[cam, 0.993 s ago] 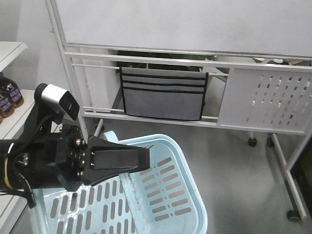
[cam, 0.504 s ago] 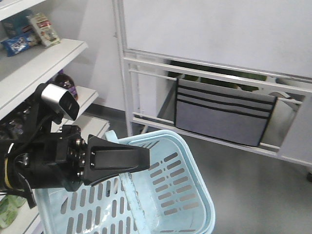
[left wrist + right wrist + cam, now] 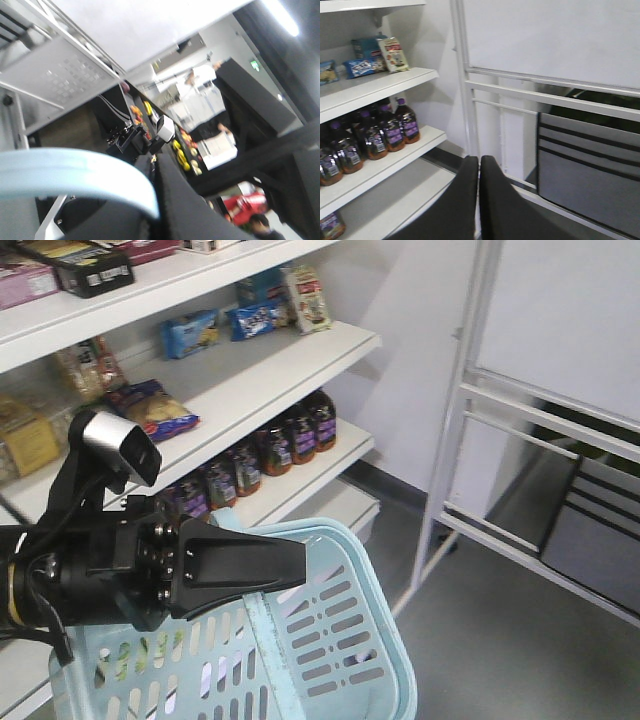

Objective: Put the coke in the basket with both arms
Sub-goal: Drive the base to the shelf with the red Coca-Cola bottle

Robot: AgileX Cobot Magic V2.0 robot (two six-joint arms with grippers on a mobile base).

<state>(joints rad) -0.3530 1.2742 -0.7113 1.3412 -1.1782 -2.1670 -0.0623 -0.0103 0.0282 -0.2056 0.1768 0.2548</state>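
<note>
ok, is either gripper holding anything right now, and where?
Left gripper holds the basket by its handle. Right gripper is shut with nothing in it.

Front view: from robot body, looking forward and down. Shelf (image 3: 250, 380) at left, white rack (image 3: 470, 400) at right, left hand (image 3: 300, 565) and basket (image 3: 330, 528) close in foreground.
Left wrist view: strongly tilted, looking along left hand, basket handle (image 3: 75, 172) right at lens.
Right wrist view: roughly level, looking along right hand (image 3: 479, 159). Shares shelf, bottles (image 3: 380, 137) and rack with front view.
</note>
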